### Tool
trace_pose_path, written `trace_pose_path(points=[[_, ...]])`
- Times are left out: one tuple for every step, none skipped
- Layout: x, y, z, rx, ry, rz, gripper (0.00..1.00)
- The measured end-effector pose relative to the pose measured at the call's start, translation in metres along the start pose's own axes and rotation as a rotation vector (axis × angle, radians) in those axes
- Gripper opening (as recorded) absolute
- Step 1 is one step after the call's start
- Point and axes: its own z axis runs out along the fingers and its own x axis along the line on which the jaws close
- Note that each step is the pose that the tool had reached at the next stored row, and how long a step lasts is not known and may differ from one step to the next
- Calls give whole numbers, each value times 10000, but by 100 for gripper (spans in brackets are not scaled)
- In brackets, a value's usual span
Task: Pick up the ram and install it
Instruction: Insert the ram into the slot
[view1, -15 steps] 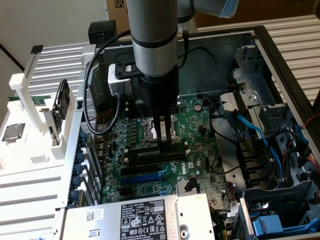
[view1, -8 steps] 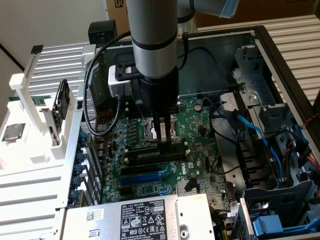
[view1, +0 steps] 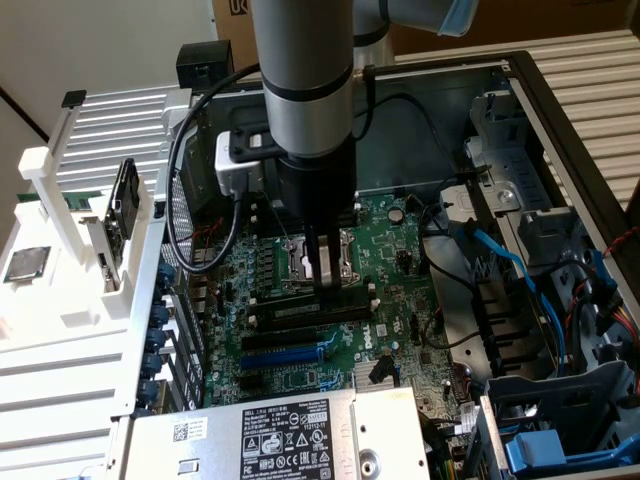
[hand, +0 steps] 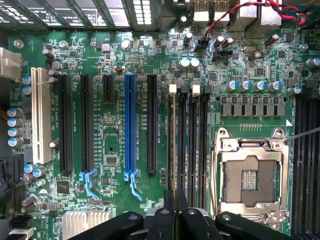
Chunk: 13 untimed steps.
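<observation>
The arm reaches down into an open computer case (view1: 560, 110) lying on its side, and the hand (view1: 325, 285) sits low over the green motherboard (view1: 300, 375), right at the bank of black memory slots (hand: 193, 145). Its two dark fingers (hand: 165, 215) are drawn close together and pinched on the ram (hand: 173, 145). In the wrist view the ram shows edge-on as a thin pale strip, running along the memory slot next to the long black expansion slot (hand: 151, 125). Whether the ram is pressed fully home cannot be told. Just beside the memory bank, on the side away from the expansion slots, is the processor socket (hand: 250, 177), with its metal frame around a square field of contacts. On the other side are a blue expansion slot (hand: 130, 125) and, further off, a white one (hand: 40, 117). A black cable (view1: 180, 200) loops from the wrist down past the case edge. At the near edge of the case lies a grey power supply (view1: 280, 435) with a printed label (the lettering is too small to read). Blue cables (view1: 500, 250) run through the drive bay on the exterior view's right. Outside the case, on the exterior view's left, a white holder (view1: 60, 330) carries a square silver processor chip (view1: 25, 263), well apart from the hand.
</observation>
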Motion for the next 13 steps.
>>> trace_pose_path(points=[[0,1,-1,-2,1,0,12],[0,3,-1,-2,1,1,12],[0,4,-1,-1,1,0,12],[0,5,-2,-1,1,0,12],[0,6,-3,-2,2,0,12],[0,7,-4,-2,2,1,12],[0,7,-4,-3,2,1,12],[0,7,-4,-3,2,1,12],[0,7,-4,-3,3,1,12],[0,7,-4,-3,3,1,12],[0,7,-4,-3,3,1,12],[1,7,-4,-4,5,1,12],[1,7,-4,-4,5,1,12]])
